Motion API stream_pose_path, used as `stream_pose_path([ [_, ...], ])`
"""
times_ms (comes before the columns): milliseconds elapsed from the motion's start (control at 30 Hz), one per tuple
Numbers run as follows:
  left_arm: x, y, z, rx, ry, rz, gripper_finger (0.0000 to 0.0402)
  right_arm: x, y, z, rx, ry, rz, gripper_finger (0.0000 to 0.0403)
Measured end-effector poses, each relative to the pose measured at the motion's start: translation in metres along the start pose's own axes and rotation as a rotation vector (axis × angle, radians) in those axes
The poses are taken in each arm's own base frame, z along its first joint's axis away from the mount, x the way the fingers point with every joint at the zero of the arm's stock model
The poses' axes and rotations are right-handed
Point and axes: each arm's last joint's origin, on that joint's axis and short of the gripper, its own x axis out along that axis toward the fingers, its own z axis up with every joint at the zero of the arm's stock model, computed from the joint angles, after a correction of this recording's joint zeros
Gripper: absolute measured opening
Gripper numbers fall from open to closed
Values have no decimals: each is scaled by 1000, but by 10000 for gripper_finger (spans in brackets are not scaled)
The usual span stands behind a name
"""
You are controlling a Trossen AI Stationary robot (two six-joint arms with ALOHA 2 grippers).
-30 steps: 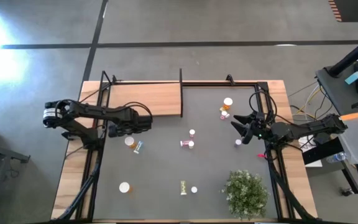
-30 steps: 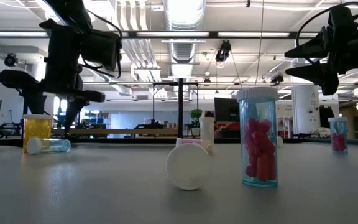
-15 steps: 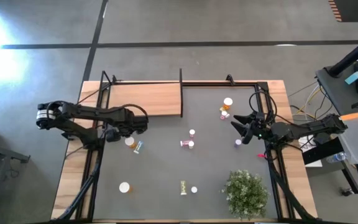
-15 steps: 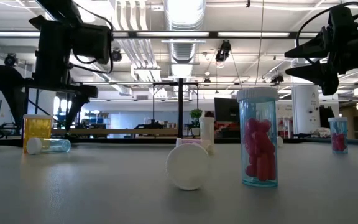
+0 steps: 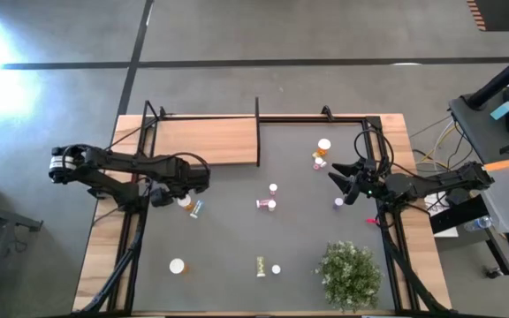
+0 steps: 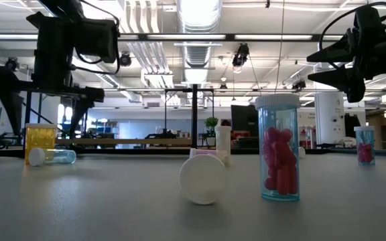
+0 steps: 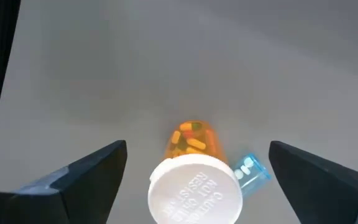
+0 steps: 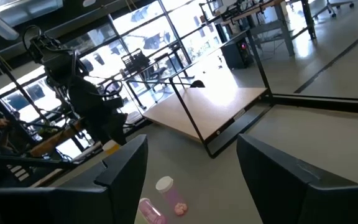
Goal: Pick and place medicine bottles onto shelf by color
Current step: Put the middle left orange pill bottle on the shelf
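An orange medicine bottle (image 7: 191,140) with a white cap (image 7: 196,190) stands upright on the dark mat (image 5: 237,230), near the table's left side. A small blue bottle (image 7: 252,170) lies beside it. My left gripper (image 7: 196,146) hangs above them, pointing down and open, one finger on either side of the orange bottle and clear of it. In the low view that bottle (image 6: 40,142) stands under the left gripper (image 6: 52,90). My right gripper (image 5: 338,181) waits level above the table's right side, open, nothing between its fingers. The wooden shelf (image 5: 206,141) lies at the far left.
More bottles are scattered on the mat: a pink one (image 5: 264,204) in the middle, orange ones (image 5: 321,159) at the far right, a capped one (image 5: 178,265) and a yellow-green one (image 5: 261,265) near the front. A green plant (image 5: 350,274) stands at the near right.
My left gripper has moved a little toward the table's front edge, risen slightly and rolled about its own axis. The orange bottle and the blue one beside it have stayed where they were.
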Motion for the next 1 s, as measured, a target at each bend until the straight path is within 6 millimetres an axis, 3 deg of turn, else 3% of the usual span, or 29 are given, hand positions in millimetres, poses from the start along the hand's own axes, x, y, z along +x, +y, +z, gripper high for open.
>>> stream_pose_path([
  [433,0,-1,0,3,8,-4,265,0,0,0,0,0,0,237],
  [1000,1,-1,-1,40,9,-2,187,0,0,0,0,0,0,237],
])
